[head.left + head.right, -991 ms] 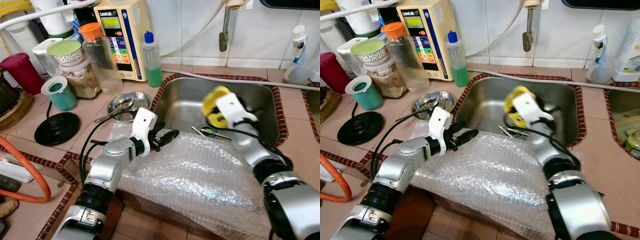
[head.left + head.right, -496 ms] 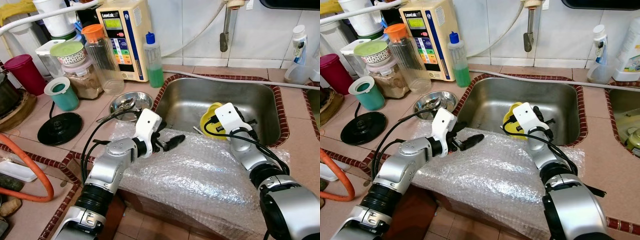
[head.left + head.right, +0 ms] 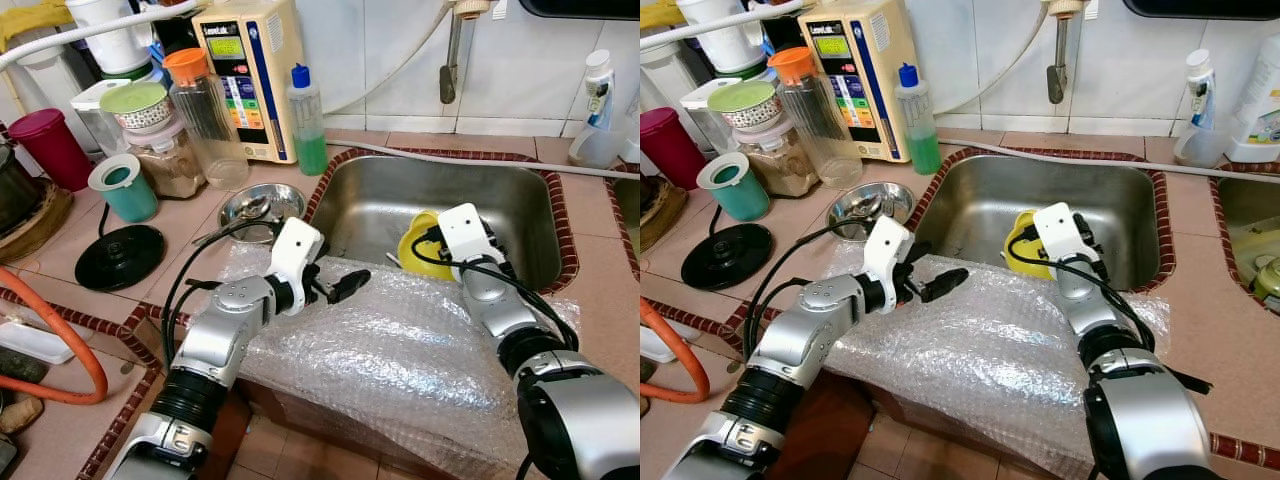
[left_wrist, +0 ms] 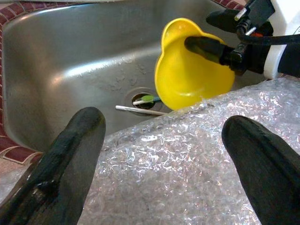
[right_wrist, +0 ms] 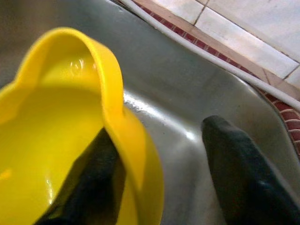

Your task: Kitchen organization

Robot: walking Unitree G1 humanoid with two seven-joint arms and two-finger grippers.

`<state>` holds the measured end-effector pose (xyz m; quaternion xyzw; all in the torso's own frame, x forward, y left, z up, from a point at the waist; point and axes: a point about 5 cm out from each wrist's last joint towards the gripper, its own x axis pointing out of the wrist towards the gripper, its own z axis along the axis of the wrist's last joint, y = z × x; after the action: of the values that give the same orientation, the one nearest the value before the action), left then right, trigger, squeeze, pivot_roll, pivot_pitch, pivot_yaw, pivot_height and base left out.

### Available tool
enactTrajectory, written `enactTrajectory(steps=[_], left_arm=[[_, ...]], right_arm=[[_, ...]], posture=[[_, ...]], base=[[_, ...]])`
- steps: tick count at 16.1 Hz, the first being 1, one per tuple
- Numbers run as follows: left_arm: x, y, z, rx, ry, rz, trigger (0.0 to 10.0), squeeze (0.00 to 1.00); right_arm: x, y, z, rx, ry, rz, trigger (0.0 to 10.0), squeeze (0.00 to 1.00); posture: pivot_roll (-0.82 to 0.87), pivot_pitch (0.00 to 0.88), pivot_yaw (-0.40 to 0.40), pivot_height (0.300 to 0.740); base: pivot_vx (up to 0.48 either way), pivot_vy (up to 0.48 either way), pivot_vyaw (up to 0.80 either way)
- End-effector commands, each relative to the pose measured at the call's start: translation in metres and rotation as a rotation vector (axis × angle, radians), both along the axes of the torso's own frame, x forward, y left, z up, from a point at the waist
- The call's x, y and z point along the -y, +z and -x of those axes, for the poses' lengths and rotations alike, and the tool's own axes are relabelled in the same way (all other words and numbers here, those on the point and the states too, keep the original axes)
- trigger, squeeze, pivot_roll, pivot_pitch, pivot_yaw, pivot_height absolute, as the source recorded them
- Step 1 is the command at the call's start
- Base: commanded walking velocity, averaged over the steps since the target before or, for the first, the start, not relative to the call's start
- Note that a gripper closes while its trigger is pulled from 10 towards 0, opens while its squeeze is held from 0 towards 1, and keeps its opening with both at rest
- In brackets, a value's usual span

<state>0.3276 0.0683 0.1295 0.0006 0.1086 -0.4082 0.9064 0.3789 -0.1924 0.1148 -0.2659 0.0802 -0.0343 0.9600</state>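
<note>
- The yellow bowl (image 3: 417, 248) sits tilted in the steel sink (image 3: 380, 205), against the bubble wrap (image 3: 400, 350) draped over the front edge.
- The right gripper (image 4: 206, 47) has one finger (image 5: 84, 183) inside the bowl's rim, its jaws apart.
- The left gripper (image 3: 345, 287) hovers over the wrap at 9 o'clock from the bowl, jaws spread, holding nothing.
- A metal dish (image 3: 258, 205) lies on the table at 10 o'clock.
</note>
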Motion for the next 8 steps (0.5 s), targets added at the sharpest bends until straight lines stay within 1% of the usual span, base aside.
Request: enactTrajectory(steps=[1,4,5,7,8], left_arm=[[-0.0061,0.0016,-0.002,0.013,0.028,-0.011,10.0,1.0],[-0.0065,0.002,-0.0032,0.013,0.04,-0.004,10.0,1.0],[-0.0075,0.0022,-0.0044,0.022,0.051,-0.009,10.0,1.0],[-0.0098,0.0026,-0.0072,0.044,0.097,-0.002,10.0,1.0],[-0.0107,0.0035,-0.009,0.06,0.122,0.003,10.0,1.0]], right_arm=[[-0.0062,0.0017,-0.0015,0.011,0.012,-0.029,10.0,1.0],[-0.0053,0.0019,-0.0017,0.008,0.006,-0.044,10.0,1.0],[-0.0049,0.0021,-0.0021,0.002,0.002,-0.073,10.0,1.0],[-0.0063,0.0019,-0.0024,-0.006,0.006,-0.116,10.0,1.0],[-0.0069,0.0037,-0.0031,0.004,0.006,-0.118,10.0,1.0]], posture=[[0.11,0.0,0.174,0.74],[0.11,0.0,0.171,0.74],[0.11,0.0,0.168,0.74],[0.1,0.0,0.162,0.74],[0.09,0.0,0.155,0.74]], base=[[0.0,0.0,0.0],[0.0,0.0,0.0],[0.0,0.0,0.0],[0.0,0.0,0.0],[0.0,0.0,0.0]])
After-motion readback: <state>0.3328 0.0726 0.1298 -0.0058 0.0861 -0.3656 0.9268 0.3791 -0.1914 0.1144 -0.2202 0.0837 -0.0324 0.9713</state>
